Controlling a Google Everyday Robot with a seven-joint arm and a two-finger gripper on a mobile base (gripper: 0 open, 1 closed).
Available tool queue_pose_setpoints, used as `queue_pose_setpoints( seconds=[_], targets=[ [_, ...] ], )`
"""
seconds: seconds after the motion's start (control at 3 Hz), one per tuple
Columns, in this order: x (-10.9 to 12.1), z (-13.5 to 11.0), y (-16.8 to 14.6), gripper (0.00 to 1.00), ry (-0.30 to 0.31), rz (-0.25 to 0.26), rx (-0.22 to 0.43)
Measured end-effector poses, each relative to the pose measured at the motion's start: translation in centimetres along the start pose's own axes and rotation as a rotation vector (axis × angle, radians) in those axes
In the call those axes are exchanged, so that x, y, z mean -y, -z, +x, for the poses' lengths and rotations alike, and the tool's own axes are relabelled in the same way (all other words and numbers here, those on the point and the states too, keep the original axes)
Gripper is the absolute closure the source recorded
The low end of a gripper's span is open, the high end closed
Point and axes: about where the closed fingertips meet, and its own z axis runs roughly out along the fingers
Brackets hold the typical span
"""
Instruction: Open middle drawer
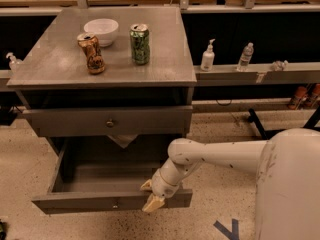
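No legible text anywhere; claw [149, 195] at open drawer [75, 202] front.

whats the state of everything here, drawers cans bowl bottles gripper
middle drawer: pulled well out
upper drawer: pushed in
gripper: at the middle drawer's front, toward its right end
green can: upright on the cabinet
brown can: upright
white bowl: upright
pump bottle: upright
water bottle: upright

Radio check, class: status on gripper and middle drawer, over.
Gripper at the middle drawer front, right of its knob. Drawer pulled well out. No obstruction seen in its path.
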Motion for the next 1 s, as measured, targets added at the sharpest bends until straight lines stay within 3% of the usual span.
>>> queue_pose_setpoints(
  seconds=[0.33, 0.67, 1.0],
  targets=[
    [0.0, 0.0, 0.0, 0.02, 0.000, 0.000, 0.000],
    [0.2, -0.1, 0.3, 0.00, 0.003, 0.008, -0.011],
    [1.5, -0.4, 2.0, 0.00, 0.023, 0.051, -0.081]
  ],
)
